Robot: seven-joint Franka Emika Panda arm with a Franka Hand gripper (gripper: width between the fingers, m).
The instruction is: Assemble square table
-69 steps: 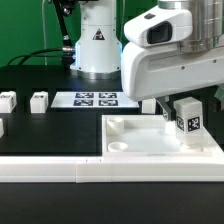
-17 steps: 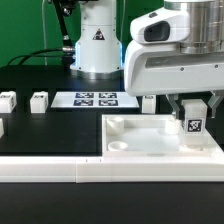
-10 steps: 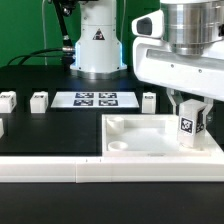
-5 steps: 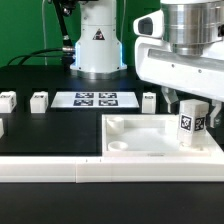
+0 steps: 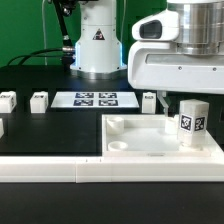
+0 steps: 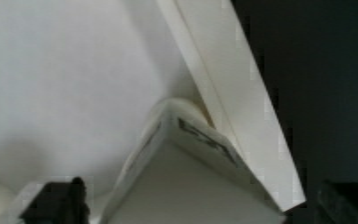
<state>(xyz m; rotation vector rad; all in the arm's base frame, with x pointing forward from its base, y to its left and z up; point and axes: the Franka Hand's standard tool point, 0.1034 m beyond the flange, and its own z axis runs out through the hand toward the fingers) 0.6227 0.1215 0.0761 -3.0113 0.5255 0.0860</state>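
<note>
**Hand open above a leg standing in the table top**

The square table top (image 5: 140,150) lies on the black worktop (image 5: 50,130), at the near side and toward the exterior view's right. Its raised rim faces up. Just in front of it a long white border rail (image 5: 50,168) runs along the near edge.

One white tagged leg (image 5: 192,124) stands upright in the top's near corner on the exterior view's right, with its black-and-white tag facing the camera.

The hand (image 5: 187,97) hangs directly over this leg. Its jaws are spread wide and it has hold of nothing. In the exterior view one dark finger shows beside the leg and apart from it, toward the exterior view's left. In the wrist view the two dark fingertips (image 6: 55,200) sit at opposite edges of the picture, with the white leg between them and not pinched.

Three more legs lie loose on the worktop beyond the top. One (image 5: 148,100) is just past its far rim. Two others (image 5: 39,100) (image 5: 7,99) are well off toward the exterior view's left.

The marker board (image 5: 97,99) lies flat between them, in front of the robot base (image 5: 97,45).
</note>
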